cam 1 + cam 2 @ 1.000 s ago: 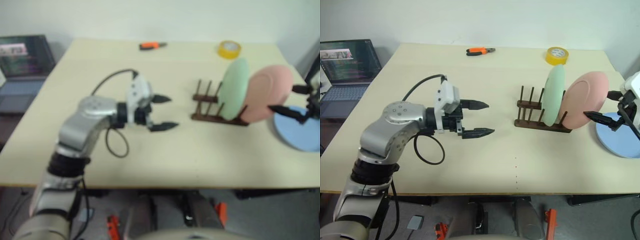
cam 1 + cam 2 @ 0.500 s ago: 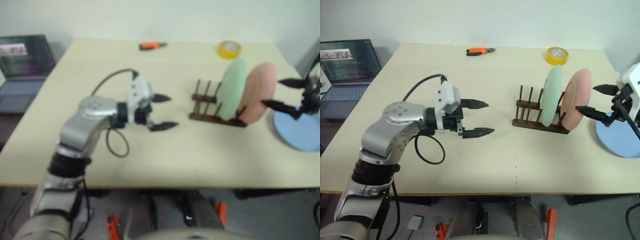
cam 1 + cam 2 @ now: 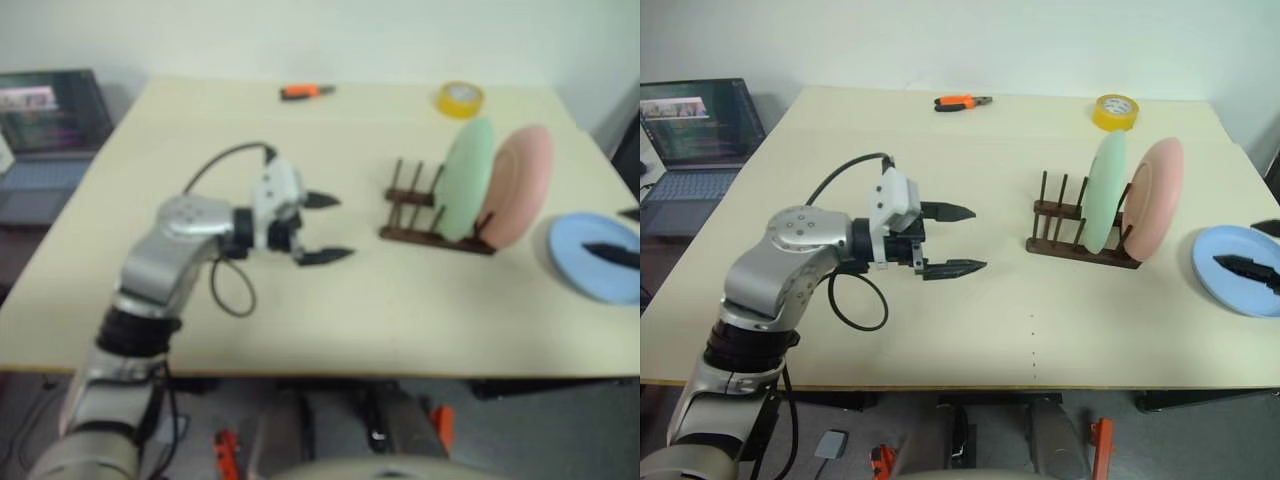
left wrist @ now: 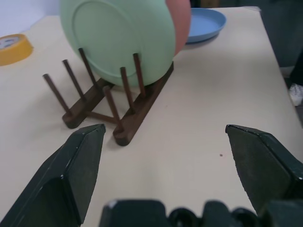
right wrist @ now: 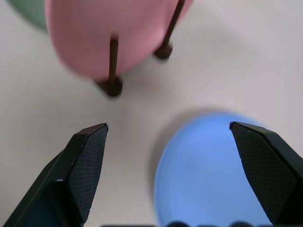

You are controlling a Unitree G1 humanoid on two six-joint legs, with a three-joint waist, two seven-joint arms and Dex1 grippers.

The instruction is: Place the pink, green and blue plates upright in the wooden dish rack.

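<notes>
Right gripper, jaws spread and empty, has backed off the pink plate, now standing upright in the wooden dish rack beside the green plate. Beneath it lies the blue plate, likely next. Left gripper hovers spread.

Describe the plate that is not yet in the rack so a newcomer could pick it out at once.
Start at the wooden dish rack on the beige table, where the green plate and the pink plate stand on edge. Just past the pink plate, near the table's right edge, lies the blue plate. It is the one light blue plate, and the one lying flat.
</notes>
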